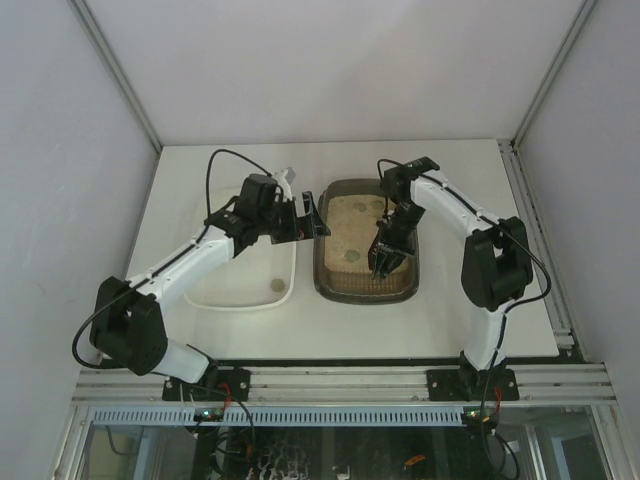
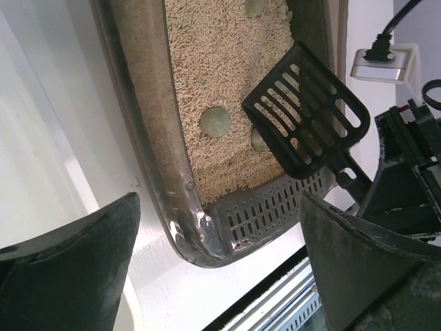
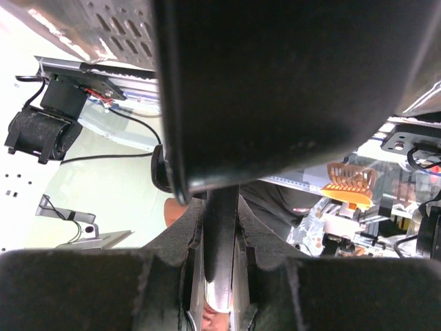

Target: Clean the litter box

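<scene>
Litter box (image 1: 365, 292), a dark brown-grey rounded-rectangular tray with a thick glossy rim and a bed of beige grainy litter, sits lengthwise near the middle of the table (image 1: 450, 320), slightly toward its right edge. One plain white tray (image 1: 235, 296) lies just beside it on the left. Two arms reach in. The left gripper (image 1: 312, 218) hangs spread wide and empty over the box's left rim. The right gripper (image 1: 386, 256) is clenched on the handle of one black slotted scoop (image 2: 306, 114), its blade tilted over the litter toward the box's near end. The left wrist view shows the slotted strip (image 2: 269, 207) inside the box's near wall and three round grey-green lumps (image 2: 216, 122) in the litter, one of them half under the scoop. The right wrist view shows the handle pinched between the fingers (image 3: 186, 269). From above, one more round lump (image 1: 277, 286) lies in the white tray's near right corner.
</scene>
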Action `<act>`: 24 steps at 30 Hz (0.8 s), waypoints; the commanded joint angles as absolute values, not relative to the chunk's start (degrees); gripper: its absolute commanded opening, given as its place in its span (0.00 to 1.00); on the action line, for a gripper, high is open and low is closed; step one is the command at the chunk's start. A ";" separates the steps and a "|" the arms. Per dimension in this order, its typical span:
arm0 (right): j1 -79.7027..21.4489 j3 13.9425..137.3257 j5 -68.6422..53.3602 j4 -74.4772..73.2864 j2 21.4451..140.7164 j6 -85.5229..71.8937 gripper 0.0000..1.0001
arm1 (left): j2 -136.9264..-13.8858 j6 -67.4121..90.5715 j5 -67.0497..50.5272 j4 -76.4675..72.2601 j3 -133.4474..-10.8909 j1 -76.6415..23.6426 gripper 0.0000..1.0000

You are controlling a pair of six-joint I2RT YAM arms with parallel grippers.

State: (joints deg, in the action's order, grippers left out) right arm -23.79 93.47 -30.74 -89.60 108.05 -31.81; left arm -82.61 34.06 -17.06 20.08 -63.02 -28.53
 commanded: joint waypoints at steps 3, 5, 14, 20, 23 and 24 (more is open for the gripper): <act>-22.40 95.64 -33.27 -91.49 109.28 -31.85 0.00 | -82.44 34.16 -18.19 14.46 -61.35 -29.09 1.00; -22.39 95.63 -34.52 -91.49 110.36 -31.59 0.00 | -82.53 34.12 -18.32 14.04 -60.90 -29.09 1.00; -23.37 97.45 -42.13 -90.76 114.75 -30.72 0.00 | -83.41 34.45 -18.98 14.06 -59.80 -29.09 1.00; -23.44 99.41 -45.48 -89.24 117.40 -30.70 0.00 | -84.32 34.64 -19.19 14.23 -60.25 -29.09 1.00; -23.76 100.88 -48.14 -88.13 119.01 -31.16 0.00 | -84.52 34.42 -19.25 14.33 -60.21 -29.09 1.00; -23.91 101.12 -49.02 -87.70 119.40 -31.34 0.00 | -84.49 34.37 -19.17 14.40 -60.21 -29.09 1.00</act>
